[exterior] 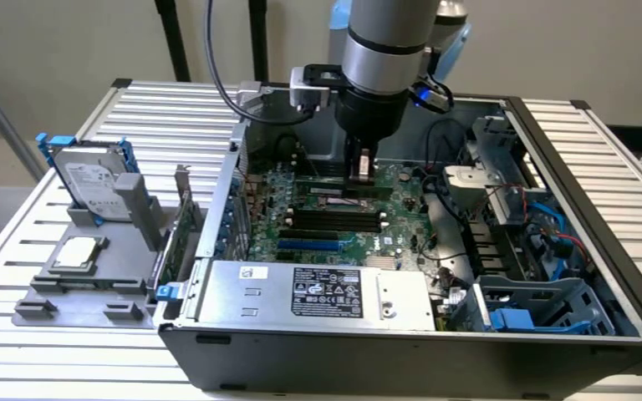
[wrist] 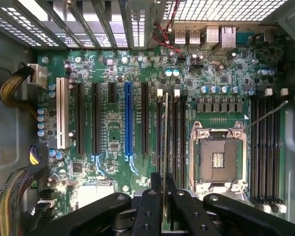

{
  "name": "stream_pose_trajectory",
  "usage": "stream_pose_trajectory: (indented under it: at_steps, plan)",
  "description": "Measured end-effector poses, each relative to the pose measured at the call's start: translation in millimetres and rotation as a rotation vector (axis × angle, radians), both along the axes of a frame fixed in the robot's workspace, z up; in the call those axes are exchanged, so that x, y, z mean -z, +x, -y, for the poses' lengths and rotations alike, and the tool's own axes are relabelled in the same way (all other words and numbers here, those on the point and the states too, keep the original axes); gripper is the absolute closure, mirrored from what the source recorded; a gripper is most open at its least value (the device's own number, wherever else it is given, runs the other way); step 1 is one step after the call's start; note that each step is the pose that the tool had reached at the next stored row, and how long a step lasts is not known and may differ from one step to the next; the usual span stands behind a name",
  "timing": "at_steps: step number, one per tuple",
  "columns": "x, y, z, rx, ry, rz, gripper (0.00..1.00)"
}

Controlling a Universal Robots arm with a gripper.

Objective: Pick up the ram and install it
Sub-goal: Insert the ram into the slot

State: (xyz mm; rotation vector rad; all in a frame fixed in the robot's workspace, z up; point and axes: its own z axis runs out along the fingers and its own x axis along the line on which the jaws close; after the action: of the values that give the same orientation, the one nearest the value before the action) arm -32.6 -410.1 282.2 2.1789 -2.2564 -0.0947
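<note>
1 ram (wrist: 165, 147), 1 claw (wrist: 165, 196).

In the exterior view the upper part of the arm (exterior: 388, 33) was cut off by the top edge of the frame. The tool (exterior: 361, 171) covered most of the ram (exterior: 363, 167), so the ram's shape was hard to tell there. In the wrist view the tool's fingers (wrist: 150, 211) were cut off by the bottom edge, and the ram (wrist: 165, 142) showed only its thin edge. The label (exterior: 327, 292) text was too small to read.
</note>
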Motion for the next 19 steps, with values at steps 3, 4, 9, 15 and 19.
stream_pose_trajectory:
  at_steps: [3,4,9,15,19]
  plan:
    - [5.4,0.0,0.0,-0.001,-0.0001,0.0,0.86]
    - [7.2,0.1,0.0,-0.001,0.0,0.0,0.86]
    - [16.3,0.3,0.0,-0.004,-0.0001,0.0,0.86]
    - [27.2,0.6,0.0,-0.008,0.0,0.0,0.86]
    - [34.5,0.6,0.0,-0.011,-0.0001,0.0,0.86]
